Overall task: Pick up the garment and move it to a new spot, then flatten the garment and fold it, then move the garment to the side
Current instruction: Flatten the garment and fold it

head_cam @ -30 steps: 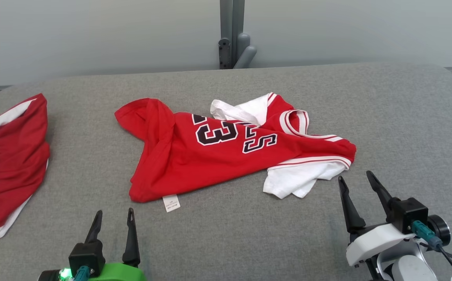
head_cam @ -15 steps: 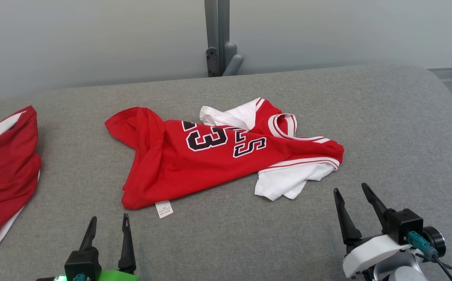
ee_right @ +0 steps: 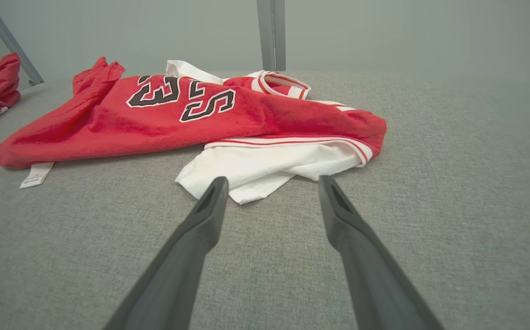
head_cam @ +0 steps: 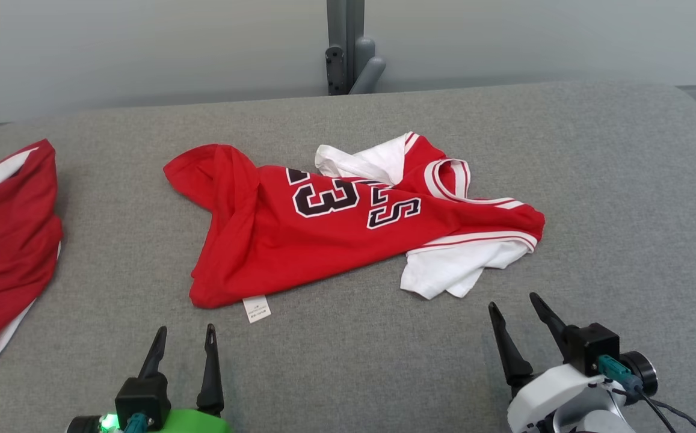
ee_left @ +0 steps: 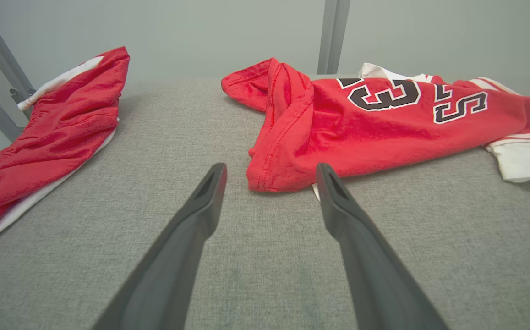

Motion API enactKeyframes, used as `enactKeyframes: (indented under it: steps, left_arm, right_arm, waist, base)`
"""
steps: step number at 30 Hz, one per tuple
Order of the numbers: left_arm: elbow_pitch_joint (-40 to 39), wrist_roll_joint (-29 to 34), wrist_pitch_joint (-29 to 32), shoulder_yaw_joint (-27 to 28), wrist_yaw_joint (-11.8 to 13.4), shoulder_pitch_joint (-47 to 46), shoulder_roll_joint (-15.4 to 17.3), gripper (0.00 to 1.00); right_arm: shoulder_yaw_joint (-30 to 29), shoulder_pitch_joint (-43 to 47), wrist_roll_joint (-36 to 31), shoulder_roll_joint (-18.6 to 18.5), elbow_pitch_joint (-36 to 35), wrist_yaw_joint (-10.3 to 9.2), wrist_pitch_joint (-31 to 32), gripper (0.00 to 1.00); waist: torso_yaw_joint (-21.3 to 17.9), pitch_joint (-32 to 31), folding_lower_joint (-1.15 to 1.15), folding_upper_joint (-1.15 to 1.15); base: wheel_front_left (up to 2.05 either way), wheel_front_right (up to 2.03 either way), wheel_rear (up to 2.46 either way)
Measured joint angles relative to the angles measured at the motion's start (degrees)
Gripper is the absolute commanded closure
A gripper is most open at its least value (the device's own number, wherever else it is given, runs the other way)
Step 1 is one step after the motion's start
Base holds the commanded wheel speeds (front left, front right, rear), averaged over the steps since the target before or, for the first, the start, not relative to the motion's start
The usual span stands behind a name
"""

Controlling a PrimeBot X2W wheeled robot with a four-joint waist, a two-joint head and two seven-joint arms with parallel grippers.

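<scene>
The garment is a red jersey with white sleeves and black number 23. It lies crumpled in the middle of the grey padded surface, a white tag sticking out at its near hem. My left gripper is open just short of that near hem corner, and the left wrist view has the garment beyond the left gripper. My right gripper is open and empty near the white sleeve. In the right wrist view that right gripper points at the garment.
A second red and white garment lies at the surface's left edge, also in the left wrist view as a red garment. A grey post stands behind the far edge against a pale wall. Bare grey surface lies to the right.
The head camera has shifted slightly. My right gripper has drawn back toward me and a little left, away from the white sleeve. The garment and left gripper have kept their places.
</scene>
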Motion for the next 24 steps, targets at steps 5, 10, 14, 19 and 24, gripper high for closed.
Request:
enactKeyframes:
  steps: [5,10,14,19,24]
  left_arm:
    - [0.31,-0.19,0.0,-1.64,-0.04,-3.02,0.0,0.0]
    - [0.77,-0.45,0.0,-2.6,-0.12,-4.72,0.0,0.0]
    - [0.96,-0.45,0.0,-2.79,-0.23,-5.36,0.01,0.0]
    - [0.94,-0.51,0.0,-3.1,-0.26,-5.98,0.01,0.0]
    - [0.91,-0.59,0.0,-3.34,-0.08,-6.3,0.0,0.0]
  right_arm:
    - [1.76,-4.34,0.48,0.38,3.93,0.0,0.0,0.0]
    - [1.74,-7.36,-0.27,0.65,7.82,0.0,0.01,0.0]
    - [1.7,-8.86,-0.62,0.88,9.47,0.0,0.01,0.0]
    - [0.15,-9.62,-0.6,0.94,10.15,0.0,0.0,0.0]
    - [-0.75,-10.42,-0.91,1.03,10.42,0.0,0.0,0.0]
  waist:
    - [0.52,3.41,0.0,0.01]
    - [1.49,6.42,0.0,0.02]
    - [2.71,7.85,0.0,0.01]
    - [3.94,9.05,0.0,0.02]
    - [4.62,10.09,0.0,0.01]
  base:
    - [0.0,0.0,0.0]
    - [0.0,0.0,0.0]
    - [0.0,0.0,0.0]
    - [0.0,0.0,0.0]
    - [0.0,0.0,0.0]
